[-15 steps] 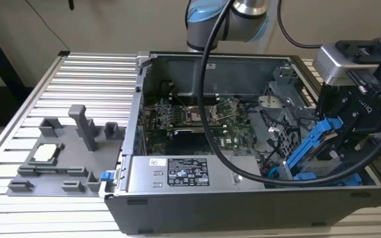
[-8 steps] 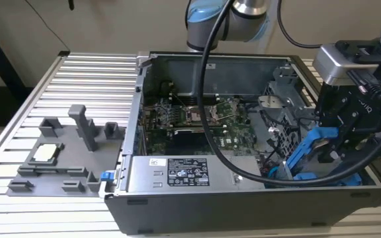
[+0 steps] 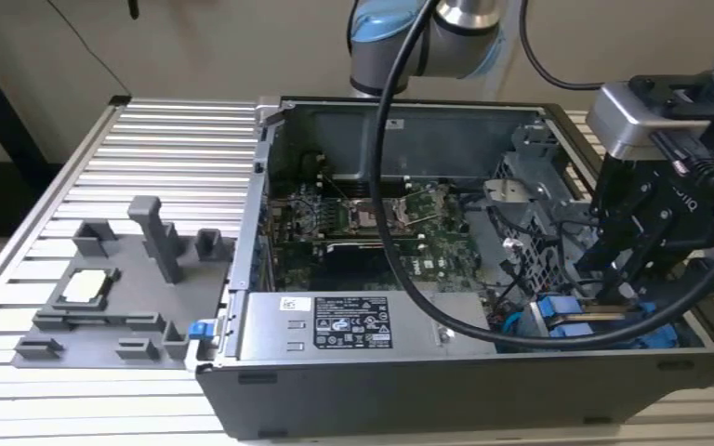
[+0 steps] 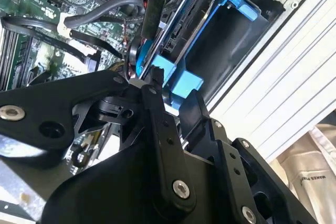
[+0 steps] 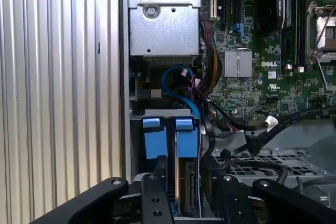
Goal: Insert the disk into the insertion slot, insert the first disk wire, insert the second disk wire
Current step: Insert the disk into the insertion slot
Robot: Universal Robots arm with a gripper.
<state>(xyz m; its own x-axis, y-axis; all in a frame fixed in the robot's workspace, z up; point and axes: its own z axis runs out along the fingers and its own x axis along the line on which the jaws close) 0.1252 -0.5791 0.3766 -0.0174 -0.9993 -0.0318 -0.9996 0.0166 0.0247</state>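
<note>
Blue-framed disk (image 5: 187,140) | standing in the insertion slot (image 4: 231,40) | flanked by the hand (image 5: 190,176) | clamped or not: cannot tell

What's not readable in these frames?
1. How deep the disk sits in the slot: in the exterior view the gripper and a black cable cover it; in the first wrist view the gripper hides its end.
2. Which of the bundled wires are the disk's: they overlap in both wrist views.

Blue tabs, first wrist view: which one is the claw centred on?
The blue tab nearer the green circuit board; the other tab sits beside the case wall.
</note>
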